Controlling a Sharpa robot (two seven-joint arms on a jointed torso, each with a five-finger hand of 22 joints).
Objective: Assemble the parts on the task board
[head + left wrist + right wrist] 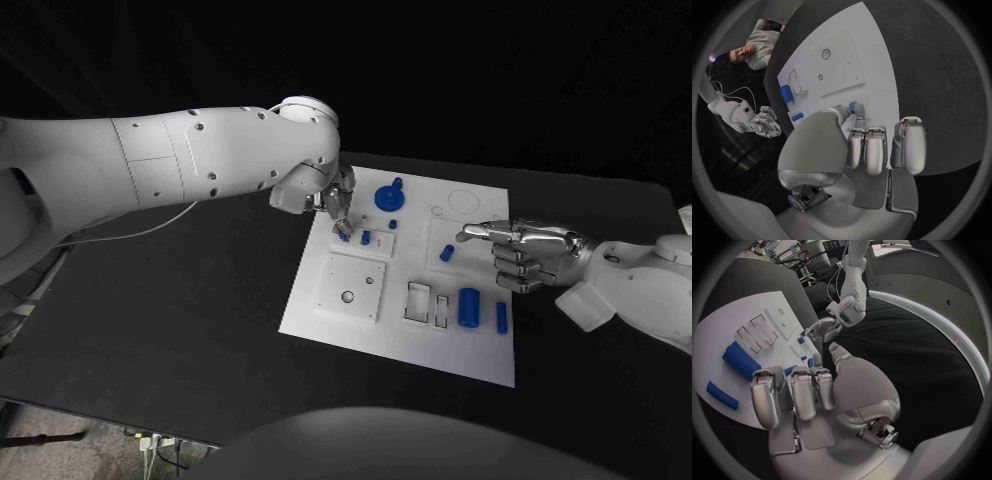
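The white task board [378, 330] lies in the middle of the black table [173, 340], and I place everything else by it. My left hand [329, 196] reaches in over the board's far left corner, fingers pointing down at a small blue block [365, 238] that stands on the board just beside them. From my left wrist, the fingertips [859, 119] sit right against that block [853, 106], with the other fingers curled in, but whether I truly pinch it I cannot tell. My right hand [522, 252] hovers over the board's right edge with its index finger stretched out, the other fingers curled inward, and nothing in them that I can see.

On the board, a blue round knobbed part [389, 195] lies near the far edge, just beyond my left hand. A small blue peg [447, 254] stands near the middle, between my two hands. Toward the near right corner lie a thick blue cylinder [469, 307] and, just beside it, a thin blue bar [502, 318]. A raised white square plate [352, 287] occupies the near left part.
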